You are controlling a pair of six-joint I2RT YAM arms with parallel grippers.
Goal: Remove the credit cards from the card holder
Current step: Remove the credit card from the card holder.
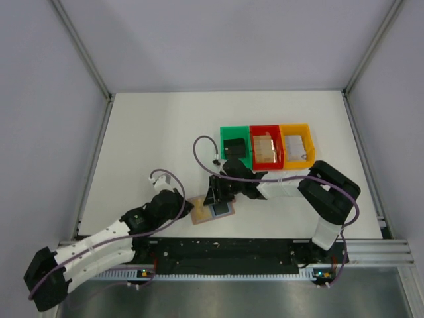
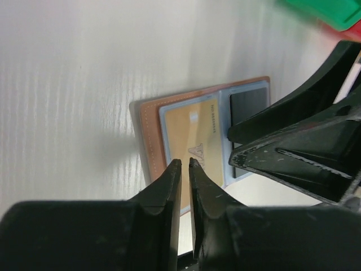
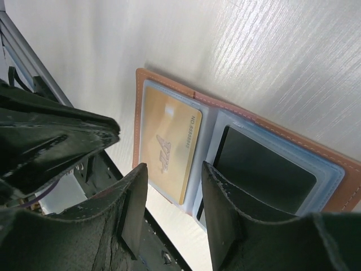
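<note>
While the left claw point(image 2: 184, 164), narrowed to a slit with nothing visible in it, rests on the card holder point(image 2: 149, 135), the right claw point(image 3: 174, 169) hovers half-parted and empty above. The holder lies open on the desk point(image 1: 152, 132). The gold card point(image 2: 194, 132) and black card point(image 2: 248, 104) sit pocketed, so extraction appears outstanding.

The card holder point(image 2: 148, 121) lies open on the white table point(image 2: 67, 84), with a gold card point(image 2: 192, 132) in one blue-grey pocket and a black card point(image 2: 248, 104) in the pocket beside it. The left gripper point(image 2: 185, 164) has its tips at the holder's left edge by the gold card, jaws nearly together with a thin slit between. The right gripper point(image 2: 230, 148) meets the holder at the fold, and a green bin point(image 2: 333, 11) shows beyond its far corner.
</note>
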